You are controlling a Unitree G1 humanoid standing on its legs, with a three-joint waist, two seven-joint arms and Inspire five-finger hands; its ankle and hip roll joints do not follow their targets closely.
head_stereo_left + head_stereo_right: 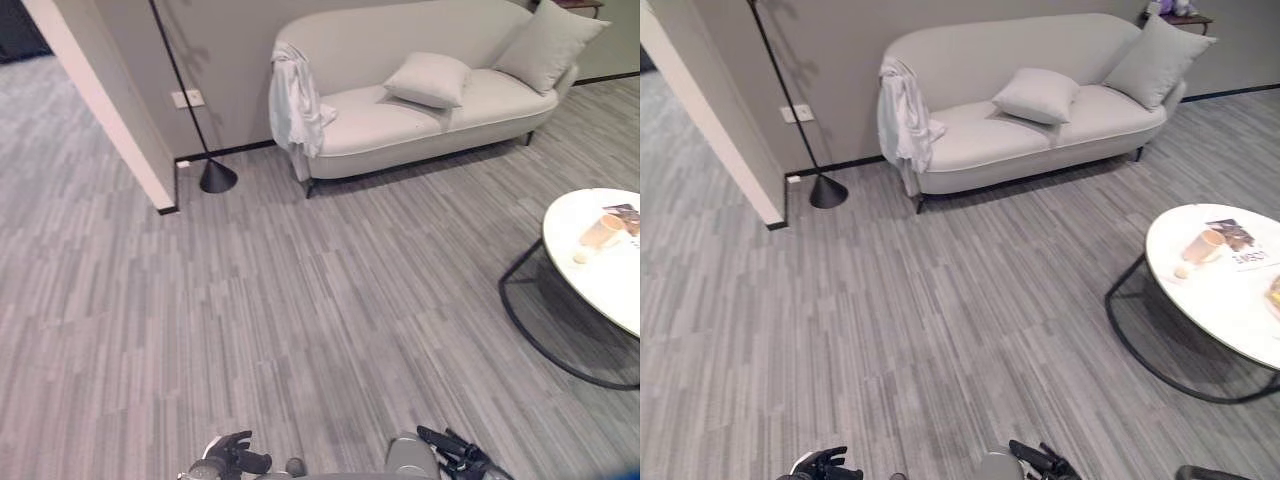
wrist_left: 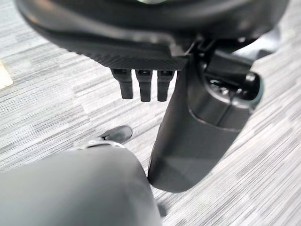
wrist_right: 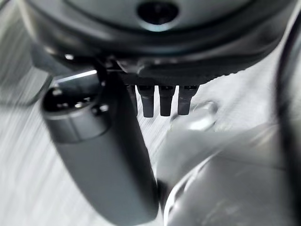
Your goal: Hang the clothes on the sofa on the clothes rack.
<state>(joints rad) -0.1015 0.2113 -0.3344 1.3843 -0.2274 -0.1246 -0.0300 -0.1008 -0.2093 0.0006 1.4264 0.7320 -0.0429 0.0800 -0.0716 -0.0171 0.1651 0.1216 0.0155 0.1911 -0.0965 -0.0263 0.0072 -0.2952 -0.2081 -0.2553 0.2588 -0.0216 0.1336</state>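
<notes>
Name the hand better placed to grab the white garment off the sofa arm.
Left, narrowly. The white garment hangs on the sofa arm left of centre, nearer the left hand than the right hand. Both hang open, far off.

Matt cloth sofa (image 1: 400, 120) – soft white garment (image 1: 295, 100) – glossy round table (image 1: 600, 270).

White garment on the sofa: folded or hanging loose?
Hanging loose: the white garment drapes unfolded over the sofa arm, its hem dropping toward the floor.
</notes>
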